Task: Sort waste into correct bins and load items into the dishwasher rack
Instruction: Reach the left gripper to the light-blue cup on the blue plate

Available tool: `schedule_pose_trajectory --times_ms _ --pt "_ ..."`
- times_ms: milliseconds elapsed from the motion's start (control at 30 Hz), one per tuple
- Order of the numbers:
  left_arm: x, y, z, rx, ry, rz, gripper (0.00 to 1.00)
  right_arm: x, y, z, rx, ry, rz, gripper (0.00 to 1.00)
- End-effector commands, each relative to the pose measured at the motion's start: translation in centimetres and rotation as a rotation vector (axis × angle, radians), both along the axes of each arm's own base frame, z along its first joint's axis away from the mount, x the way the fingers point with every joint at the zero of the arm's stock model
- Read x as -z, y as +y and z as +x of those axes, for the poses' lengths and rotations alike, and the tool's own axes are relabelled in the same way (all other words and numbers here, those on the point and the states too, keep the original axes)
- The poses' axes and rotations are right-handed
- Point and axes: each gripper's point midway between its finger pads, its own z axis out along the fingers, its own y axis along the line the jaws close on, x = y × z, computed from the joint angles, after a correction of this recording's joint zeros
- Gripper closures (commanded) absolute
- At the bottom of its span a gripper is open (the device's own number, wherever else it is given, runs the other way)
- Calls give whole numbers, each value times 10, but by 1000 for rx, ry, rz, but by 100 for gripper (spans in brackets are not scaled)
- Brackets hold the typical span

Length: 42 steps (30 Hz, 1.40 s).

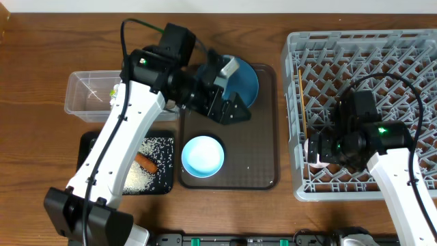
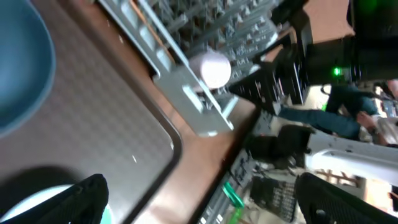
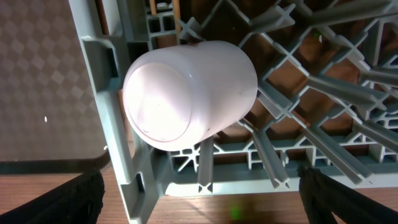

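**tray_guy:** Overhead first. Your left gripper hung at the edge of the blue plate on the brown serving tray, with the white bowl nearby. Was it gripping anything?

**rackhead:** Nah, it looked spread and empty. Your right gripper was low at the corner of the dishwasher rack nearest that tray, right by the pink cup. The carrot sat in the black tray.

**tray_guy:** And the left wrist cam?

**rackhead:** The fingers were black tips at both bottom corners, wide apart with nothing between them. The plate was off at the upper left, untouched as far as I could see. My guess is it's stiff and glossy, and it lay flat, so you'd want to pinch the raised rim. The face gives you nothing to grab. I couldn't tell if it's breakable, so I'd treat it gently.

**tray_guy:** Right wrist?

**rackhead:** The cup lay on its side in the rack corner, base toward the camera, leaning on the wall and pegs. Your fingers there were fully spread, both clear of it. It's probably light and slick and could roll. If you wanted it upright, I'd take it across the body.
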Motion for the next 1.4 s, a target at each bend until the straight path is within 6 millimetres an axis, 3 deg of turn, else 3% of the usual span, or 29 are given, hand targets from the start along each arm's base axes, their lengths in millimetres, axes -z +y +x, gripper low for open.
schedule_pose_trajectory --times_ms 0,233,567,667,800,1067,1200,1367 --pt "-1 -1 4 -1 -19 -4 2 1 1 0 15 2 10 1" --pt "3 1 18 -33 -84 43 2 1 1 0 15 2 10 1" --pt "2 13 102 -413 -198 121 2 1 1 0 15 2 10 1" --pt "25 22 121 -482 -199 203 2 1 1 0 15 2 10 1" --pt "70 31 145 -529 -186 322 2 1 1 0 15 2 10 1" --pt "151 25 162 -496 -142 465 2 1 1 0 15 2 10 1" --pt "167 42 173 -613 -138 556 2 1 1 0 15 2 10 1" --pt "161 44 188 -630 -217 554 2 1 1 0 15 2 10 1"
